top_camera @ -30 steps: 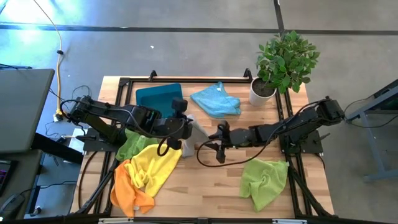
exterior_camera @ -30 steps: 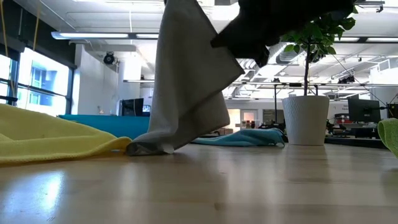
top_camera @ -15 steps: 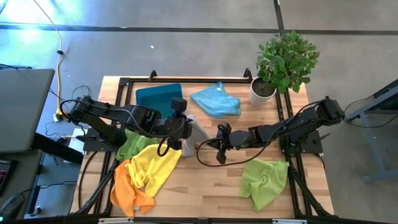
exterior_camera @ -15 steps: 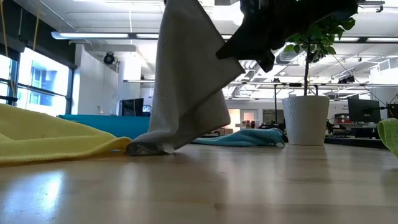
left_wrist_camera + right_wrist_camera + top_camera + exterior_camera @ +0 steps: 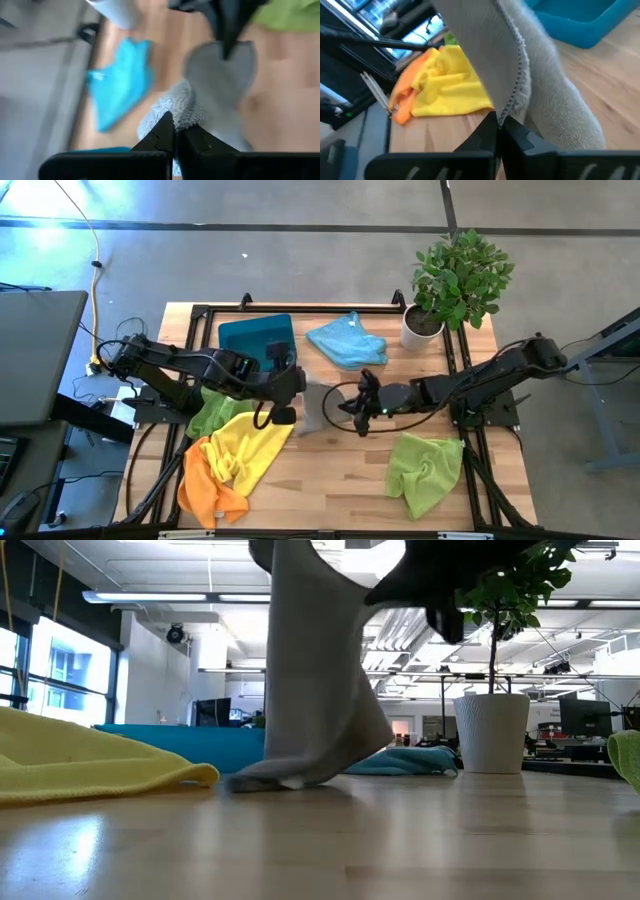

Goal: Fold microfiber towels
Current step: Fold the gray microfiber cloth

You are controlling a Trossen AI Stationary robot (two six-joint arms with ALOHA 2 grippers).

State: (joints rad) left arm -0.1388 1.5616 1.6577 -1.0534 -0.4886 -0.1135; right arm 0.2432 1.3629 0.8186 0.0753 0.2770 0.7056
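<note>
Stretched wider since a second ago, the grey towel hangs mid-tabletop between both jaws clamped on its upper corners, left gripper higher than right gripper, lower edge trailing on the wood.

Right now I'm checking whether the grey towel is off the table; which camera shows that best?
The low view: the grey towel hangs with its bottom edge resting on the table. The high view shows only a foreshortened patch between the hands. Each wrist view shows the hand shut on an edge, not the bottom.
</note>
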